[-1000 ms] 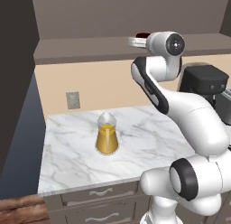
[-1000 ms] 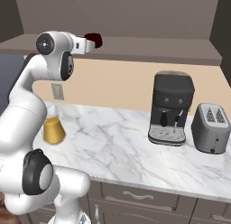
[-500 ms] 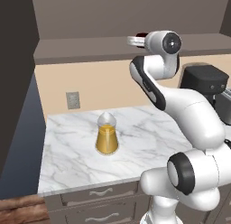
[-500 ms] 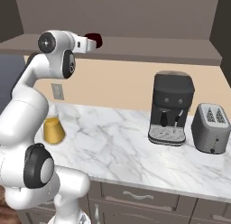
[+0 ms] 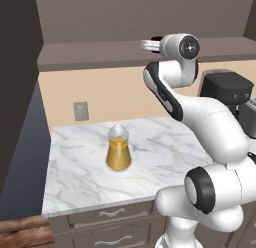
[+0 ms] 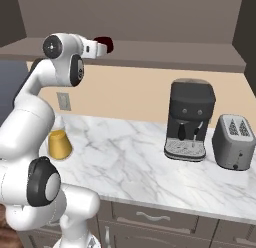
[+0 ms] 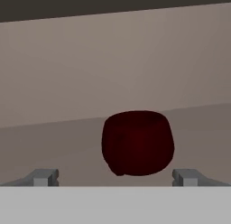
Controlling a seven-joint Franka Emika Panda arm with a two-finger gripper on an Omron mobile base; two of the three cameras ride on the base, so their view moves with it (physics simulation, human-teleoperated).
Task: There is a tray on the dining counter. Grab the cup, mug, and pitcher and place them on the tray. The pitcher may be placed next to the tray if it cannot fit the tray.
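My arm has shifted slightly forward since a second ago: it still reaches up to the brown shelf (image 6: 165, 48), jaws spread fully wide and holding nothing. Between the fingertips (image 7: 43, 177), just ahead, sits the dark red mug (image 7: 137, 143). Below, the amber pitcher (image 5: 119, 148) stands on the marble counter (image 5: 80, 177).
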